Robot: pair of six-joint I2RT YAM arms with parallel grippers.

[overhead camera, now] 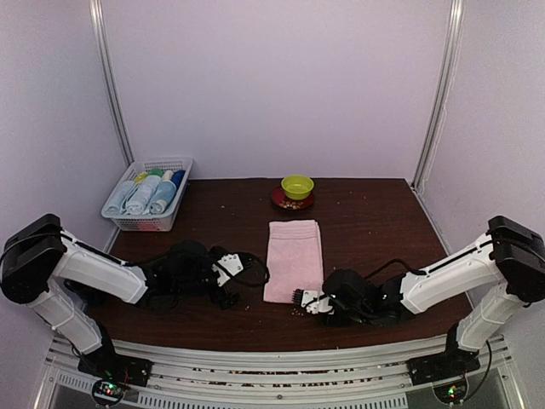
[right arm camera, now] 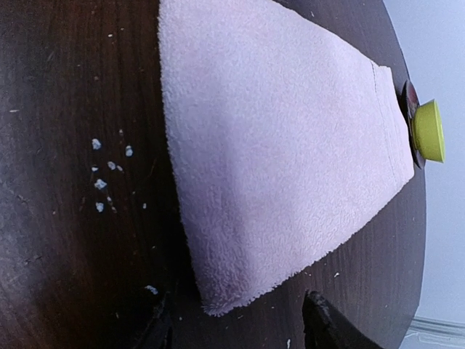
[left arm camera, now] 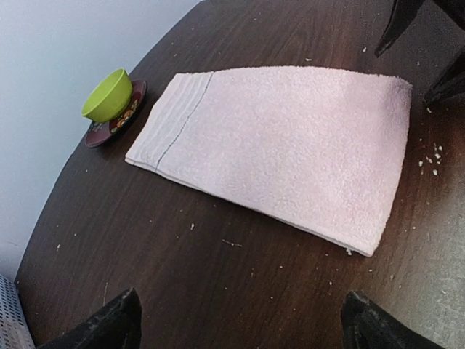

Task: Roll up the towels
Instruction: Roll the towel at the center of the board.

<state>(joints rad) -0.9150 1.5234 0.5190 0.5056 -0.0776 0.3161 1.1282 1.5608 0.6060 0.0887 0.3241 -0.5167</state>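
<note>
A pale pink towel (overhead camera: 294, 260) lies flat and folded on the dark table, its long side running away from me. It also shows in the left wrist view (left arm camera: 283, 145) and the right wrist view (right arm camera: 276, 145). My left gripper (overhead camera: 228, 279) is open and empty, low over the table just left of the towel's near half; its fingertips (left arm camera: 109, 327) stand wide apart. My right gripper (overhead camera: 308, 300) is open at the towel's near right corner, and that corner (right arm camera: 218, 302) lies between its fingertips (right arm camera: 327, 327). Several rolled light blue cloths (overhead camera: 143, 194) lie in the basket.
A white mesh basket (overhead camera: 174, 164) stands at the back left. A green bowl (overhead camera: 297, 185) sits on a dark red saucer (overhead camera: 281, 200) just beyond the towel's far end. White crumbs (right arm camera: 102, 174) are scattered on the table by the towel's near edge.
</note>
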